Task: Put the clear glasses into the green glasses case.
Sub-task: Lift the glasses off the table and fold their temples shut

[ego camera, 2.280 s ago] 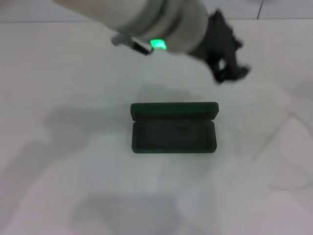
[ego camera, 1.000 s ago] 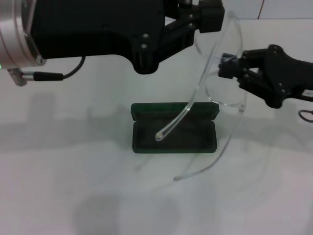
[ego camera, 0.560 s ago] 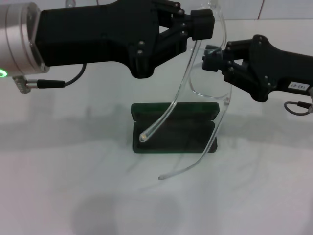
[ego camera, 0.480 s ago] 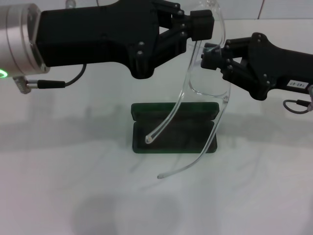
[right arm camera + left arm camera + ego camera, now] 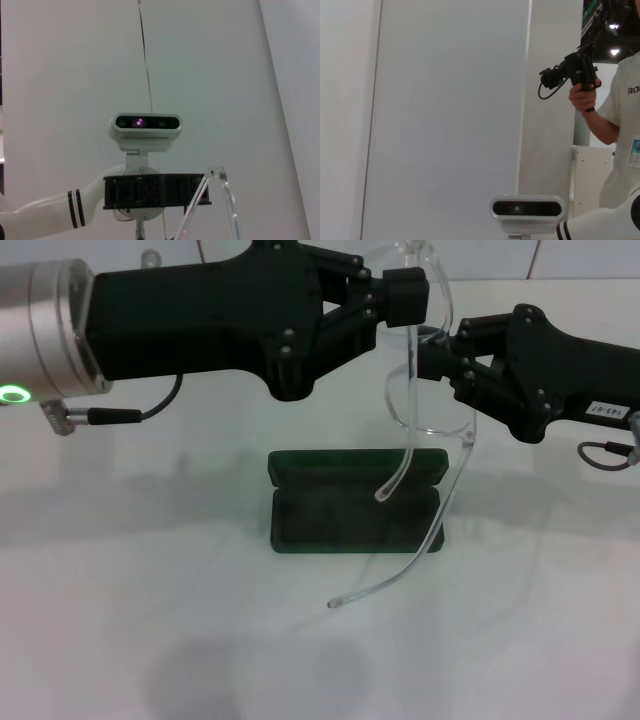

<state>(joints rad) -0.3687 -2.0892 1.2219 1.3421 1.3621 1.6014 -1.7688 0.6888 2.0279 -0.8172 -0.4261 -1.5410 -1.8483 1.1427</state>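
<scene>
The clear glasses hang in the air above the table, held from both sides. My left gripper reaches in from the left and is shut on a temple arm near its hinge. My right gripper comes from the right and is shut on the frame beside the lens. Both temple arms dangle down: one tip hangs over the case's lid edge, the other curves down in front of the case. The green glasses case lies open on the table below, lid tilted back, dark lining showing. A strip of the glasses shows in the right wrist view.
The case lies on a white tabletop. The wrist views look up at the robot's head camera and a white wall. A person holding a hand controller stands at the edge of the left wrist view.
The nearer temple arm has swung right and up, its tip moving from over the case's left part to its back edge. Both grippers have risen and moved across since the first picture.
</scene>
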